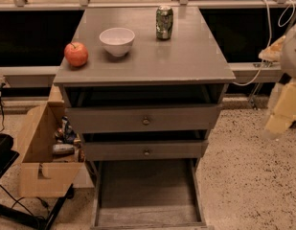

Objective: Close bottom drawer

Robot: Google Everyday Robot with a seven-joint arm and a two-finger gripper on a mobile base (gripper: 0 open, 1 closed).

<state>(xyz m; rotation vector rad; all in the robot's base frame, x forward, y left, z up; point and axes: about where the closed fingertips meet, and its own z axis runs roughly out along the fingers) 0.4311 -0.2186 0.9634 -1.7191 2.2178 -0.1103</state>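
— Below-left of the gripper (283, 115), well apart, the bottom drawer (146, 193) stands pulled out, empty.
— Gripper's state? Handling?
— Cannot tell. Likely stiff, light wood; push the front edge.

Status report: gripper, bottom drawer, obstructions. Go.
Gripper off to the right, apart from the cabinet. Bottom drawer pulled far out. Cardboard box left of it, beside its path, not across it.

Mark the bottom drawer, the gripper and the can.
bottom drawer (146, 193): camera view, bare floor of the pulled-out tray.
gripper (280, 118): camera view, far right of the picture, apart from the drawer; yellowish lower part.
can (164, 22): camera view, middle of its side.
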